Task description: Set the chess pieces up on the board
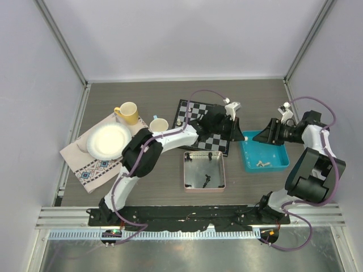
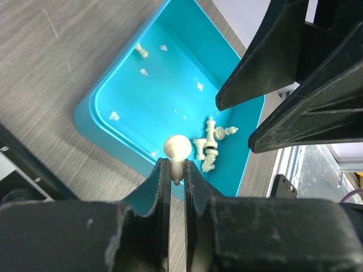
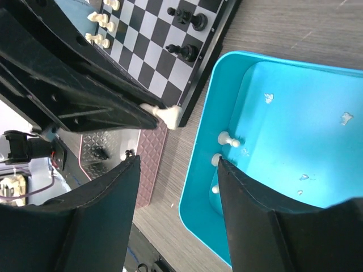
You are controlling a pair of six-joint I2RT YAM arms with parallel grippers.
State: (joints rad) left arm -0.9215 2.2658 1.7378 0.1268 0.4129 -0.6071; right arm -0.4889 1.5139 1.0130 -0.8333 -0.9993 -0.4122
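The left gripper (image 2: 177,166) has its jaws almost fully closed on an off-white pawn (image 2: 177,148). The pawn is clamped by its head end, and its round base stands out past the tips. It hangs in the air just beside the rim of the blue tray (image 2: 91,113), between this tray and the near corner of the board (image 3: 142,51). In the top view, the left arm stretches across the board to reach this place.

The right gripper (image 3: 177,164) is just beside it, over the blue tray. Its jaws stand wide apart and there is nothing between them.

Several chess pieces (image 2: 210,141) of off-white colour lie on their sides in a corner of the blue tray, and one more lies alone near the opposite wall. On the board stand some black pieces (image 3: 198,21) at one side and some off-white pieces (image 3: 101,39) at the other side. A pink tray (image 1: 190,170) lies on the surface (image 1: 142,96) in front of the board, with a black piece (image 1: 205,181) inside it.

To the left of the board there are a white cup (image 1: 159,124), a yellow mug (image 1: 127,112) and a white plate (image 1: 110,140). The plate rests on a patterned cloth (image 1: 93,167).
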